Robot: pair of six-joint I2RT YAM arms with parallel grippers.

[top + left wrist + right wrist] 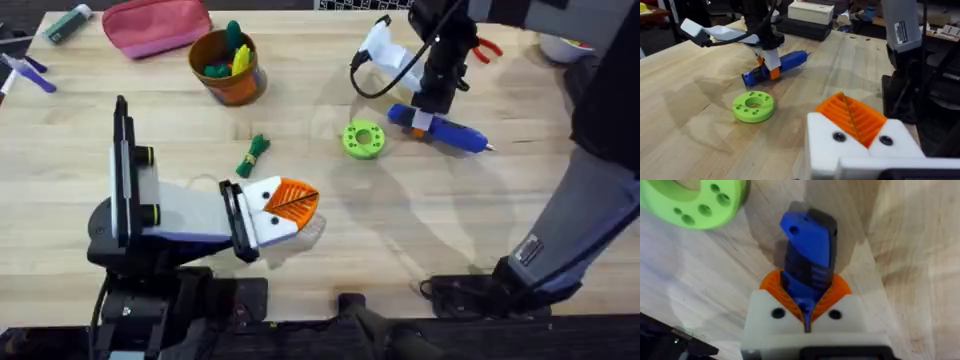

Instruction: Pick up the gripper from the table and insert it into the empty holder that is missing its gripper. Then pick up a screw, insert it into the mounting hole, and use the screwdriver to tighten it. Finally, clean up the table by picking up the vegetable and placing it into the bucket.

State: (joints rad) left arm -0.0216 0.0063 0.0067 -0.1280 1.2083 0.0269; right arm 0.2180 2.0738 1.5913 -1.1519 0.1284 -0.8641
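My right gripper (428,118) points straight down on the far right side of the table (420,230). Its orange pads (837,287) are squeezed on the blue screwdriver (450,131), which lies flat on the wood. The lime-green disc (363,139) sits just left of it. My left gripper (298,203) is held well above the table on the near left, pressed together with nothing in it. The vegetable (254,154) lies in the middle, near the bucket (228,66) farther back.
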